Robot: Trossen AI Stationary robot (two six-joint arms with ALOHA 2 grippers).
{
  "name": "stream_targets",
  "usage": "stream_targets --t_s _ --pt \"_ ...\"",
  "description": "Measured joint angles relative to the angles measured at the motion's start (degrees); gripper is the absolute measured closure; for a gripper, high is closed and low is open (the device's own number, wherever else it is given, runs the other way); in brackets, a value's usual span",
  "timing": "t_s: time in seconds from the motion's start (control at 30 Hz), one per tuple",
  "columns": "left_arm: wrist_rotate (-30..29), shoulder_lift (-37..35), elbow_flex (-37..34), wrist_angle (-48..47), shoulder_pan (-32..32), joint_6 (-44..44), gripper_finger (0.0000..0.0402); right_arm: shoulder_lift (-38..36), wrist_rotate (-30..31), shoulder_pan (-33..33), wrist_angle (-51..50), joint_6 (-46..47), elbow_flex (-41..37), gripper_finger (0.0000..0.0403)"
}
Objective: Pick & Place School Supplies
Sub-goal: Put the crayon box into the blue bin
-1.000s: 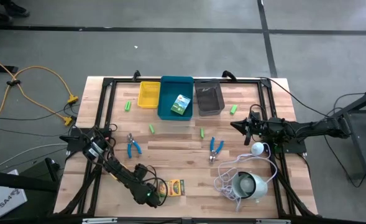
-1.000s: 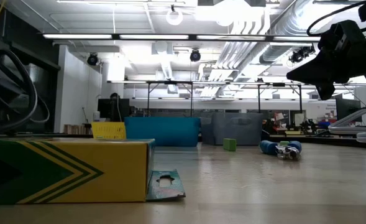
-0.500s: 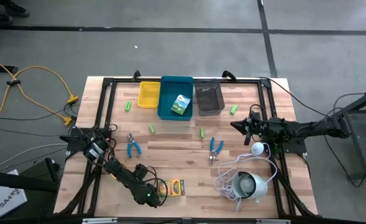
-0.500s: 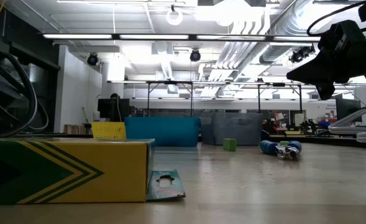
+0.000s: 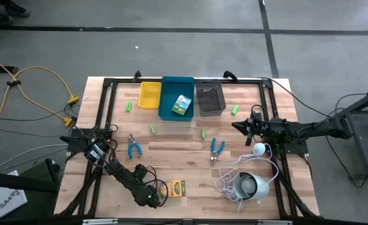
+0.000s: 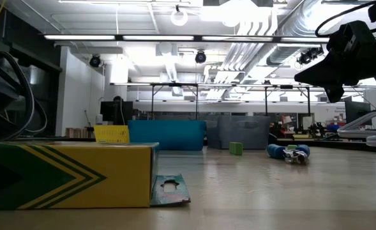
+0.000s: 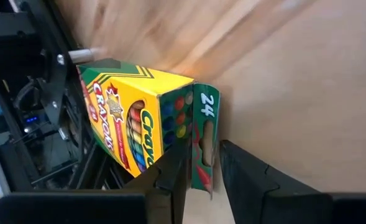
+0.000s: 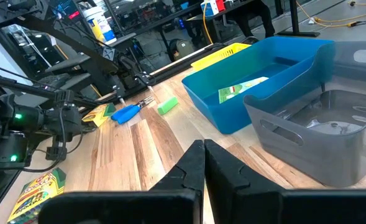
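Two dark, slender jointed arms. Left pincer (image 7: 202, 180): black, blocky, angular fingers; small green light near the wrist. Right pincer (image 8: 204, 163): matte black tapered fingers, black cabling alongside.

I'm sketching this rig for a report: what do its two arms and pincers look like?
Both arms are dark, jointed and slender. The left arm carries black cables and a small green light near its wrist. The right arm is black too. Each pincer, left pincer and right pincer, has two flat, matte black angular fingers.

Closed right claw (image 8: 203, 163) faces blue bin (image 8: 257, 81) holding green-and-white box (image 8: 242, 89).
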Motion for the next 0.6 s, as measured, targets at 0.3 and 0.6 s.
stream_targets --t_s 0.3,0.6 --pt "0.0 0.1 -0.1 -2.4 0.0 -0.9 0.0309 0.0 0.0 0.0 0.0 0.0 0.0 0.0400" --pt "-0.2 0.2 0.0 1.4 0.0 -0.9 0.0309 0.0 0.0 0.0 0.0 0.0 0.0 0.0400"
